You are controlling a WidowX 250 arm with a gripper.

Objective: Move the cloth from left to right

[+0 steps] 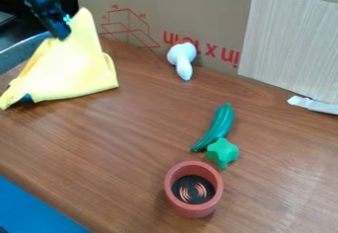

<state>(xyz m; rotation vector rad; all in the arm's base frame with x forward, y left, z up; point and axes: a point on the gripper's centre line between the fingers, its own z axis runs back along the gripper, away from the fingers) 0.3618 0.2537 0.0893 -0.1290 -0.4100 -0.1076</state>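
Observation:
At the upper left, the black gripper [61, 32] is shut on the upper part of the yellow cloth [74, 69]. One corner of the cloth peaks just right of the gripper, and the rest hangs in folds down to the left side of the wooden table. Its lower left corner spreads toward the view's left edge, where a small dark blue thing partly shows under it.
A white toy [182, 59] stands by the cardboard wall [151, 10] at the back. Right of centre lie a green pepper-like toy [218, 126] and a green star-shaped piece [223, 152], with a reddish cup [173, 190] in front. A blue surface [33, 210] borders the table at lower left.

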